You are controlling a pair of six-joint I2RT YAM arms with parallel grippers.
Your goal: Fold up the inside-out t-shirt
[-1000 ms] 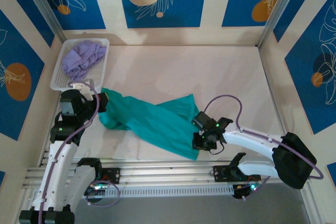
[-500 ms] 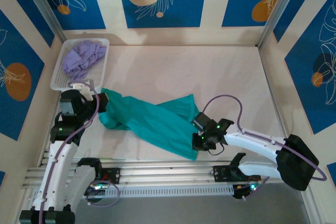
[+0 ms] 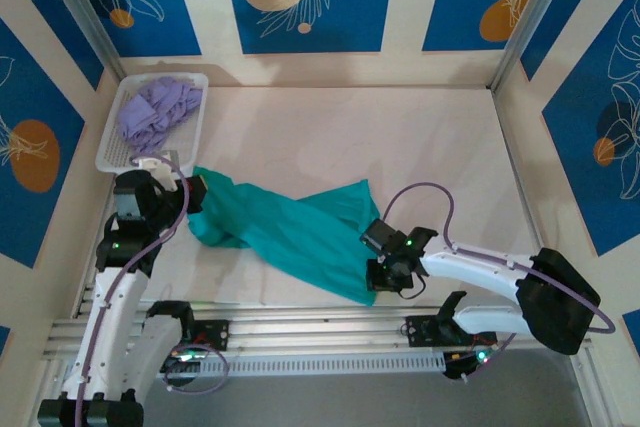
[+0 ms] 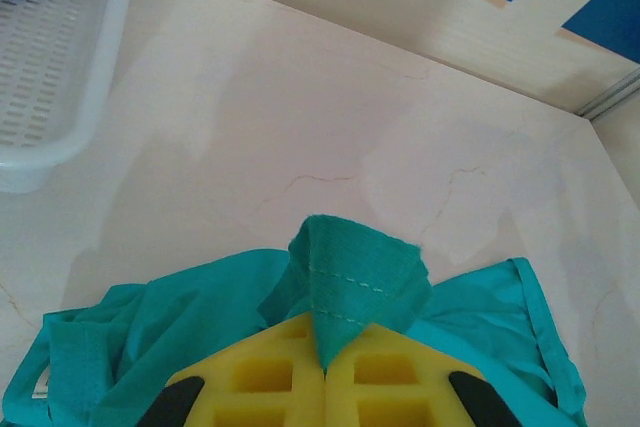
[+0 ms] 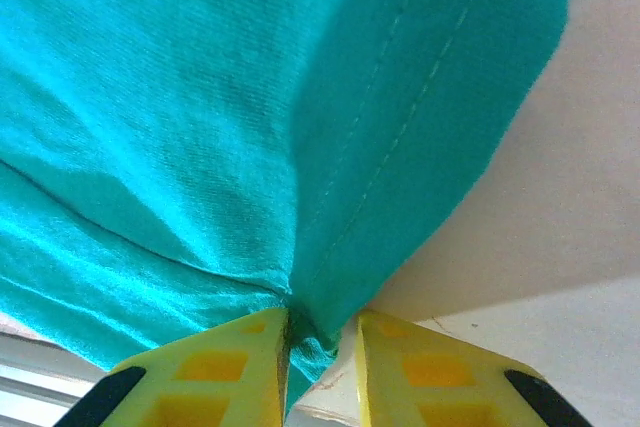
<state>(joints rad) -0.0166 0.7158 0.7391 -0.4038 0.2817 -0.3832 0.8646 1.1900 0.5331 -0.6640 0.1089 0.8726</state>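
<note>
On the pale table [image 3: 420, 137] the teal t-shirt [image 3: 285, 232] lies crumpled from left of centre down to lower centre, a white basket [image 3: 108, 155] of lavender cloth [image 3: 155, 107] sits upper left, my left claw [image 4: 322, 352] pinches a shirt fold, and my right claw [image 5: 322, 327] stands slightly parted around the hem.

Scooted the right hand [image 3: 375, 280] a touch left and loosened its pinch on the t-shirt [image 3: 290, 227] hem a bit.

Pale marbled table [image 3: 400, 137], teal t-shirt [image 3: 290, 232] sprawled near front, white basket [image 3: 112, 154] at far-left corner
</note>
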